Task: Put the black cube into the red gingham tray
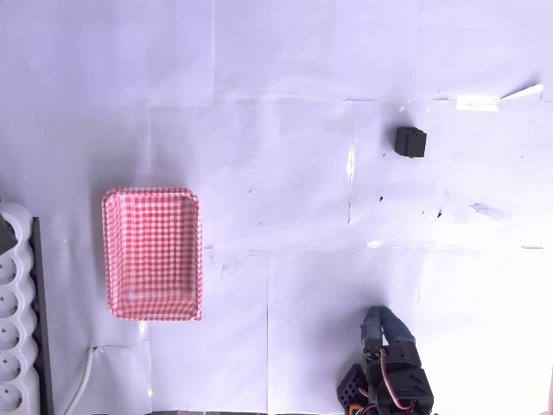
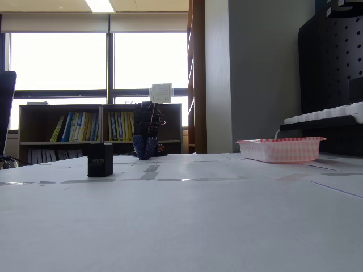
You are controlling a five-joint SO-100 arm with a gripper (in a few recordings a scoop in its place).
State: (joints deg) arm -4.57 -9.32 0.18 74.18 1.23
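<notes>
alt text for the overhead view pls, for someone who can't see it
A small black cube sits alone at upper right of a white paper-covered table, far from the empty red gingham tray at left. The arm's gripper, blue-wrapped, rests folded at the bottom edge; a white power strip lines the left edge.

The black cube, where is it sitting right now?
In the overhead view the cube sits upper right on the white table, far from the tray at left.

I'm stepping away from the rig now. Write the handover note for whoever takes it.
Hand: at the bottom edge in the overhead view, folded back, holding nothing; open or shut cannot be told.
Black cube: on the table upper right in the overhead view, apart from the hand.
Red gingham tray: at the left, empty, beside the power strip.
Done: nothing yet.
Left: reach, grasp the cube, carry it across, release in the tray.
</notes>
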